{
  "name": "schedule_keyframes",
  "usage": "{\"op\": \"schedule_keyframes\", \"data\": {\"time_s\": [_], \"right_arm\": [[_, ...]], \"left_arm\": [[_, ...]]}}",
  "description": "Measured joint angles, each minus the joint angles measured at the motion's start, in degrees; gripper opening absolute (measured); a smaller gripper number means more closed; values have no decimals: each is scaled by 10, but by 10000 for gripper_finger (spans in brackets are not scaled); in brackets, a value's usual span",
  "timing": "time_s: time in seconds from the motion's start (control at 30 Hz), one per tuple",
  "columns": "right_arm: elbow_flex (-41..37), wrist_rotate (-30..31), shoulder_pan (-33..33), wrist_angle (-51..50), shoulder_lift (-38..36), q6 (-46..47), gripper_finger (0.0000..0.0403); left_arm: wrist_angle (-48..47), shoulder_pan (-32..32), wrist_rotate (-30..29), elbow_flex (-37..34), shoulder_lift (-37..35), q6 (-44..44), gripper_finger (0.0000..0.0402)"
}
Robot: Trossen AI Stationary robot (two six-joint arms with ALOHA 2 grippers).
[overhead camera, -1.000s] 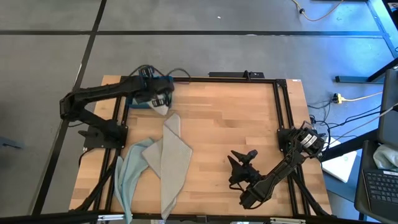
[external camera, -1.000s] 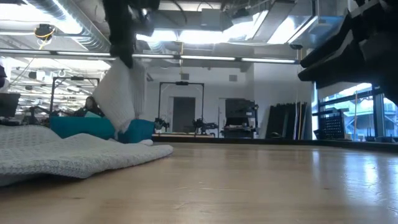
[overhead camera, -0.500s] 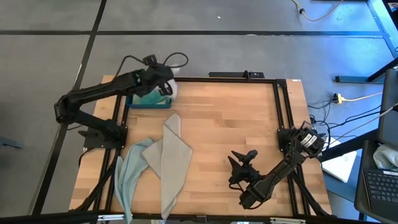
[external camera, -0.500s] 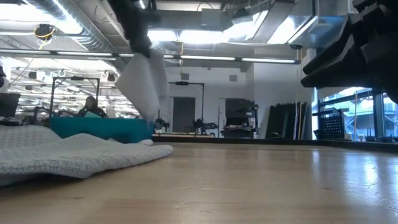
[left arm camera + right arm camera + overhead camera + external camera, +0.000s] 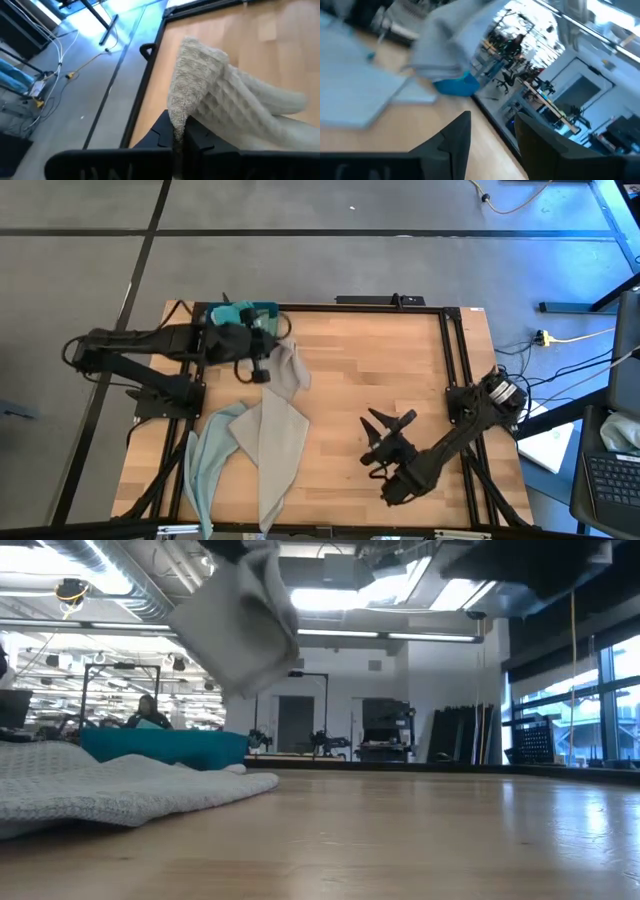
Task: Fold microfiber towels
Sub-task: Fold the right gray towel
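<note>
Left end effector [image 5: 262, 363]: clamped on grey towel [image 5: 290, 368], since carried off teal tray [image 5: 236, 313], hung above surface [image 5: 370, 370]. Right end effector [image 5: 388, 432]: apart, empty, shifted slightly. Two towels [image 5: 270, 435] flat, unchanged.

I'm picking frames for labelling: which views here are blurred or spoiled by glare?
Right wrist view: smeared throughout. Low view: the hanging grey towel is soft-edged and the ceiling lights glare. Left wrist view: slightly soft, with the towel filling it. High view: sharp, with blue light at the top right.
</note>
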Motion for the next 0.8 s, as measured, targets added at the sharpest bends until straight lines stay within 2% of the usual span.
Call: {"op": "schedule_keyframes", "data": {"time_s": [0.1, 0.23, 0.4, 0.47, 0.6, 0.67, 0.8], "right_arm": [[18, 9, -23, 27, -11, -18, 162], [53, -9, -54, 100, -11, -85, 195], [94, -42, -88, 239, -11, -298, 237], [111, -88, -105, 297, -11, -400, 246], [127, -254, -145, 436, -11, -591, 254], [127, -312, -162, 511, -11, -666, 254], [127, -327, -178, 657, -11, -785, 255]], "left_arm": [[3, -52, -36, 0, 2, -31, 0], [6, -104, -73, 0, 3, -58, 0], [4, -146, -124, 0, 4, -75, 0], [4, -157, -127, 0, 4, -75, 0], [-6, -177, -127, 0, 4, -78, 0], [-25, -185, -131, 0, 4, -91, 0], [-66, -203, -151, 0, 4, -125, 0]]}}
